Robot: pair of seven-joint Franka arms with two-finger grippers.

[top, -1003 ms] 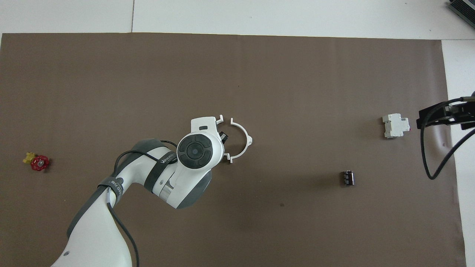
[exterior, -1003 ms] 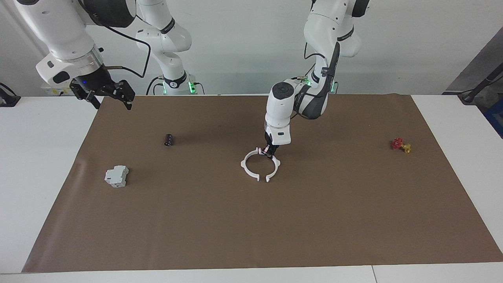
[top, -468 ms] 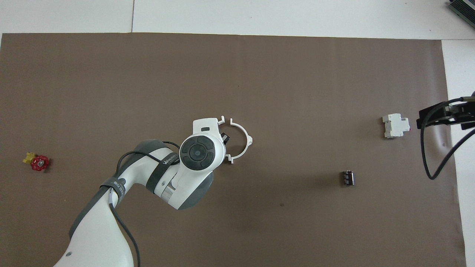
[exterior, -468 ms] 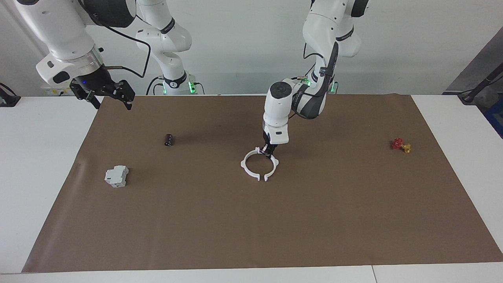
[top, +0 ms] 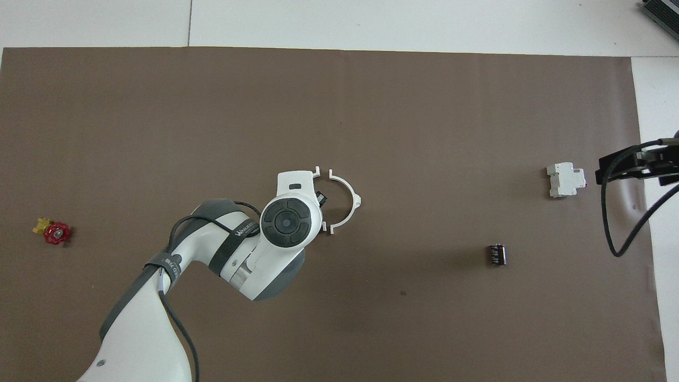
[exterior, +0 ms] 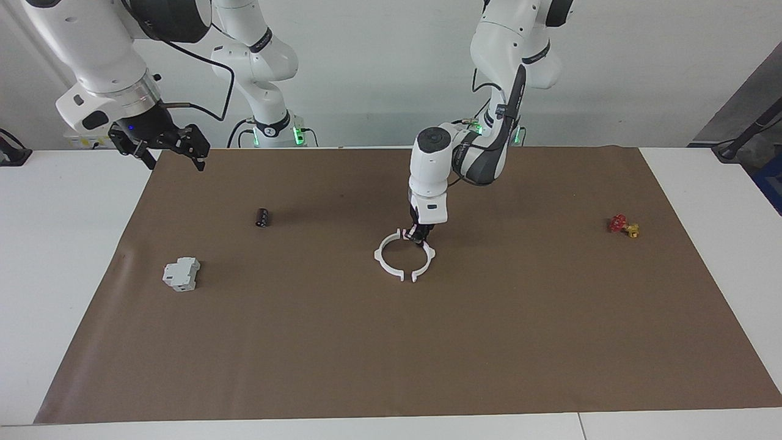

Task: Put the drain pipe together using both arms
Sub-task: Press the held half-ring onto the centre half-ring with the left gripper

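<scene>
Our left hand [exterior: 419, 235] is down on the brown mat in the middle of the tabletop [exterior: 73, 244], clamped tight on the thin rim of one drain pipe half-ring [exterior: 424, 260], the one toward the left arm's end. The other half-ring [exterior: 385, 260] lies right beside it, curves facing so the two nearly make a circle; the end tabs nearer the robots look about touching, the ones farther from them show a small gap. We'd guess these are very light, thin, springy plastic, so they'll skate on the mat if shoved and could flex or twist if pinched mid-arc. Best hold is probably across the rim close to a tab, where it's stiffer, and pushing end to end instead of sideways. Our right hand [exterior: 164, 148] waits, fingers spread wide and empty, up over the mat's corner at the right arm's end. Under it and around: a grey block [exterior: 181, 274], a small dark cylinder [exterior: 262, 217], and well apart, a red-and-yellow piece [exterior: 623, 226].
</scene>
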